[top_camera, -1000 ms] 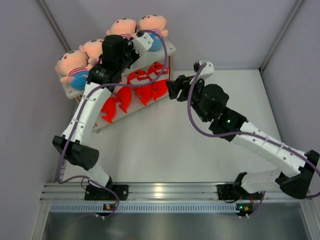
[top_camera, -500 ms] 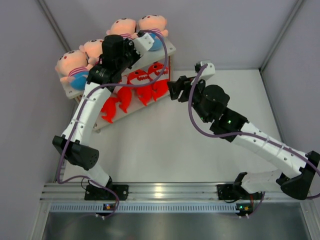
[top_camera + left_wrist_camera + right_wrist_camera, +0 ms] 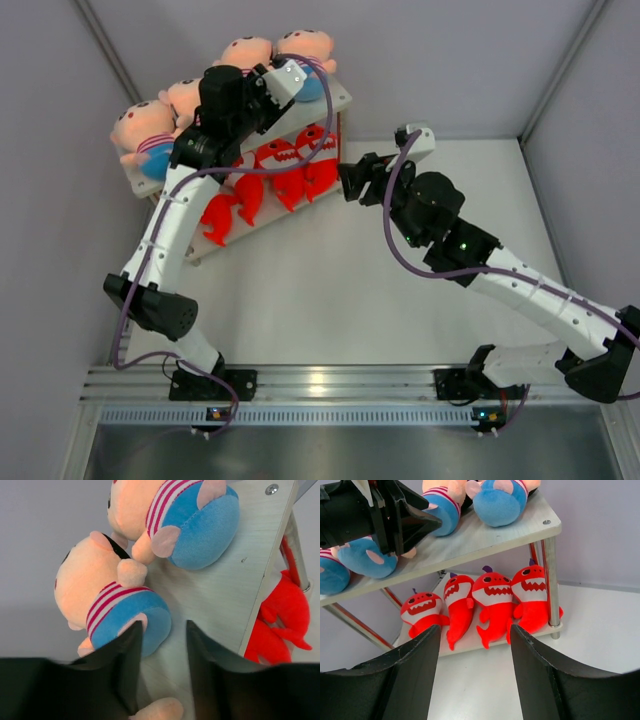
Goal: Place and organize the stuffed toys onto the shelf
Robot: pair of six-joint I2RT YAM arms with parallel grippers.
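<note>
Dolls (image 3: 245,52), four of them, line the top board of the shelf (image 3: 338,98), and four sharks (image 3: 490,600) stand in a row on its lower board, so only tidying seems to remain. The left gripper (image 3: 163,630), slightly parted and empty, hovers over the top board just beside one doll's blue shorts; it should lift straight up so no finger snags plush. The right gripper (image 3: 475,630), spread wide and empty, faces the lower board and should avoid the shelf's legs.
</note>
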